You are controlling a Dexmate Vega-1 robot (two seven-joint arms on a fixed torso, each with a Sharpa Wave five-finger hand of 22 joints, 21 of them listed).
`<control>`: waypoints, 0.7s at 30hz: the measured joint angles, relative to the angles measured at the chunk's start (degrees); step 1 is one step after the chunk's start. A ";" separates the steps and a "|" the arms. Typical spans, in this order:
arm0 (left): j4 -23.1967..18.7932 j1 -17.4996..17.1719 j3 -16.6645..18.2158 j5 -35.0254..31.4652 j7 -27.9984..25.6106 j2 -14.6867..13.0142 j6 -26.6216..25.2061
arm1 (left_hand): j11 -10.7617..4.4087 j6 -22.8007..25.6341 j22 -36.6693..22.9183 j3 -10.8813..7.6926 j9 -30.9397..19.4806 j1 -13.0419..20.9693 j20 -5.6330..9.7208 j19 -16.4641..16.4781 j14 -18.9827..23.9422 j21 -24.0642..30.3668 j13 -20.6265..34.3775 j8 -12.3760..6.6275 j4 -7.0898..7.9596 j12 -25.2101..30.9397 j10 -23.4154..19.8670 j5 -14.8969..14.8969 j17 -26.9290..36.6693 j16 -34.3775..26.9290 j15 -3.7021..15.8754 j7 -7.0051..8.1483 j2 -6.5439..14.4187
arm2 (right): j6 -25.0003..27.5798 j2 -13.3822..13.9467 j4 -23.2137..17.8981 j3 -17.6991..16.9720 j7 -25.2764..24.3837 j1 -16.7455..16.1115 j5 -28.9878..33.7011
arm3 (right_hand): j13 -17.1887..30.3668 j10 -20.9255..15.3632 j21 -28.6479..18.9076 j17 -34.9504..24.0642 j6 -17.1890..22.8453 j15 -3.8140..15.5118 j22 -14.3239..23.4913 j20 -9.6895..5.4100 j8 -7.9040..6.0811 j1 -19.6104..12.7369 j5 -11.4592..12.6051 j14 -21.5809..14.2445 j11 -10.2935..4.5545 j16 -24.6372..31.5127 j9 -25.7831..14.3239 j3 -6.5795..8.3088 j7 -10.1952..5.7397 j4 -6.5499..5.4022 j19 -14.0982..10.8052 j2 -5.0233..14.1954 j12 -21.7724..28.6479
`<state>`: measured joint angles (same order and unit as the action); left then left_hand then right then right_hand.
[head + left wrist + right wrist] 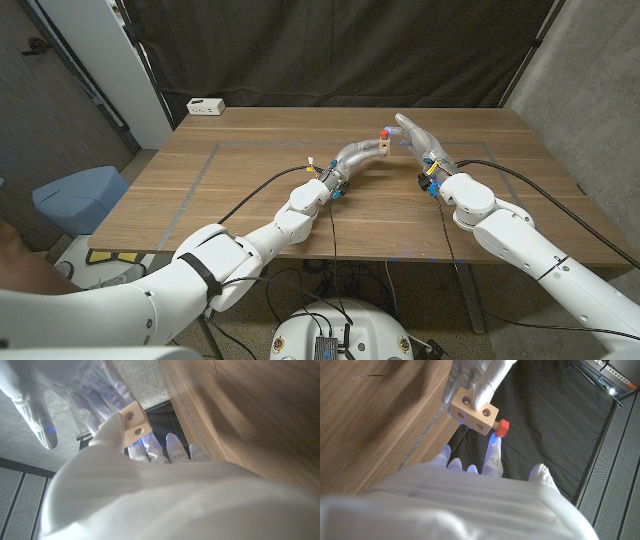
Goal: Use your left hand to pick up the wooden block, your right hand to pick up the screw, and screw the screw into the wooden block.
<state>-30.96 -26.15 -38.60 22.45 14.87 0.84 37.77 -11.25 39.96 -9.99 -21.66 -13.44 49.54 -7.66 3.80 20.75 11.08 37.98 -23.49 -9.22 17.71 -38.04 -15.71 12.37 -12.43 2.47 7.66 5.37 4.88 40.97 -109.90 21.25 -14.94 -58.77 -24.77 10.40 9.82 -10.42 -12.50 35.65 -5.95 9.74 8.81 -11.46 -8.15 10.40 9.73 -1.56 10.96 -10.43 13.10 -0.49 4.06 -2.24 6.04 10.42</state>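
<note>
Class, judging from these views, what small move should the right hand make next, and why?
Probably turn the red screw further in: its head still stands off the wooden block held by the left hand, with the right hand at it.

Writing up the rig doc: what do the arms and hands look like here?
Both arms have glossy white rounded shells. The left arm wears a black band, and black cables run along both forearms. Blue and yellow fittings sit at the wrists. The left hand and right hand are covered in pale grey-white gloves.

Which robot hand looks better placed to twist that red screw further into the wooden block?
The right robot hand, probably: its fingers reach the red screw, while the left robot hand is occupied gripping the wooden block.
</note>
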 measured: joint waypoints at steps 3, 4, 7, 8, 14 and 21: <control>-0.15 -0.08 -0.02 0.00 -0.05 -0.05 -0.05 | 0.00 0.00 0.00 0.00 -0.01 0.00 0.00 0.00 0.00 0.00 0.00 0.00 0.00 0.00 0.00 0.01 0.00 0.00 0.00 0.00 0.00 | -0.14 0.02 0.00 0.02 0.00 0.00 -0.05 | 0.00 -0.42 0.00 0.00 0.30 0.00 0.00 0.00 -0.22 0.00 0.00 0.00 -0.42 0.29 -0.12 0.17 -0.13 0.17 0.00 0.00 0.40; -0.21 -0.12 -0.02 0.00 -0.06 -0.07 -0.05 | 0.00 0.00 0.00 0.00 -0.01 0.00 0.00 0.00 0.00 0.00 0.00 0.00 0.00 0.00 0.00 0.01 0.00 0.00 0.00 0.00 0.00 | -0.17 0.04 0.00 0.02 0.00 0.00 -0.05 | 0.00 -0.51 0.00 0.00 0.41 0.00 0.00 0.00 -0.22 0.00 0.00 0.00 -0.50 0.34 -0.12 0.17 -0.24 0.17 0.00 0.00 0.40; -0.34 -0.20 -0.02 -0.01 -0.10 -0.11 -0.12 | 0.00 0.00 0.00 0.00 -0.01 0.00 0.00 0.00 0.00 0.00 0.00 0.00 0.00 0.00 0.00 0.01 0.00 0.00 0.00 0.00 -0.01 | -0.22 0.06 0.00 0.02 -0.02 0.00 -0.05 | 0.00 -0.60 0.00 0.12 0.90 0.00 0.00 0.00 -0.22 0.00 0.00 0.00 -0.60 0.34 -0.12 0.17 0.07 0.17 0.00 0.00 0.40; -0.41 -0.24 -0.03 0.00 -0.13 -0.14 -0.14 | 0.00 0.00 0.00 0.00 -0.01 0.00 0.00 0.00 0.00 0.00 0.00 0.00 0.00 0.00 0.00 0.02 0.00 0.00 0.00 0.00 -0.01 | -0.25 0.06 0.00 0.02 -0.06 0.00 -0.05 | 0.00 -0.72 0.00 0.23 0.90 0.00 0.00 0.00 -0.22 0.00 0.00 0.00 -0.72 0.34 -0.12 0.17 0.07 0.17 0.00 0.00 0.40; -0.75 -0.42 -0.05 -0.01 -0.21 -0.25 -0.32 | 0.00 0.00 0.00 0.00 -0.02 0.14 0.00 0.00 0.00 0.00 0.00 0.00 0.00 0.00 0.00 0.05 0.00 0.00 0.00 0.00 -0.15 | -0.38 0.11 -0.18 0.02 -0.39 -0.26 -0.05 | 0.00 -1.52 -0.44 0.27 2.55 0.01 0.00 -0.17 -0.65 0.00 0.00 0.00 -1.52 0.34 -0.10 0.40 0.08 0.40 -0.27 0.00 0.66; -0.80 -0.48 -0.05 0.03 -0.22 -0.26 -0.37 | 0.00 0.00 0.00 0.00 -0.01 0.13 0.00 0.00 0.00 0.00 -0.01 0.00 0.00 0.00 0.00 0.06 0.00 0.00 0.00 0.00 -0.14 | -0.39 0.20 -0.50 -0.18 -0.80 -0.62 -0.05 | 0.00 -3.08 -0.44 0.53 4.55 0.05 0.00 -0.32 -1.09 -0.01 0.00 0.04 -2.23 0.79 -0.07 0.80 0.24 0.35 -0.76 0.00 0.84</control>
<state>-31.76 -26.62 -38.66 22.48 14.65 0.57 37.40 -11.25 39.96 -10.00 -21.66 -13.46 49.67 -7.66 3.80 20.75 11.08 37.96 -23.49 -9.22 17.70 -38.04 -15.65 12.37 -12.43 2.48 7.67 5.23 4.49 41.17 -110.40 21.07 -15.74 -59.40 -24.82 10.41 6.74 -10.86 -11.97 40.20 -5.90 9.73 8.49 -12.55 -8.16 10.40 9.77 -3.78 11.75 -10.50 13.90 -0.25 4.40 -3.00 6.05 11.26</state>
